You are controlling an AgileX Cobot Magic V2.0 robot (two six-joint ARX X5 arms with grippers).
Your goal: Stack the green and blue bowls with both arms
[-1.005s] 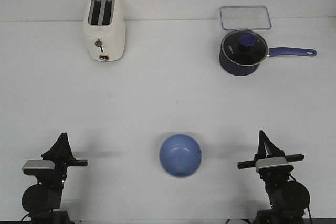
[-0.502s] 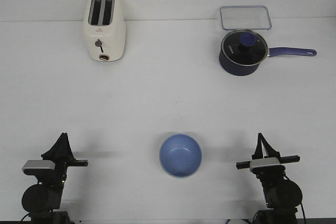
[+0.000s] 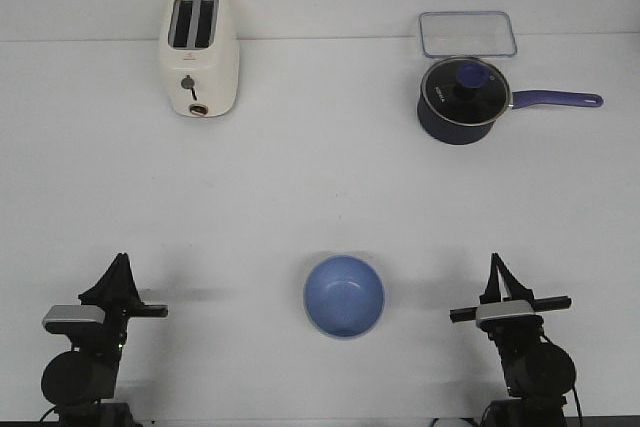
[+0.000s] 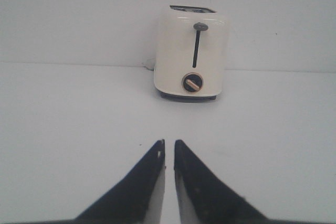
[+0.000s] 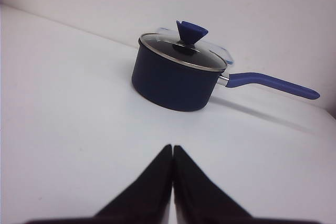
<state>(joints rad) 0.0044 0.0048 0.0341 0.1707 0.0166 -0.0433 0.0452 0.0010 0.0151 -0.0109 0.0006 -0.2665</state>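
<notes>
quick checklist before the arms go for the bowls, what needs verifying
1. Blue bowl upright and reachable, midway between both arms: ok.
2. Green bowl located: not ok; no view shows one. It may be nested under the blue bowl, but that cannot be told.
3. Left gripper free of load, fingers nearly together with a thin gap: ok.
4. Right gripper free of load, fingers pressed together: ok, but it must open before any grasp.
5. Toaster and saucepan well clear of the bowl, at the far side of the table: ok.
</notes>
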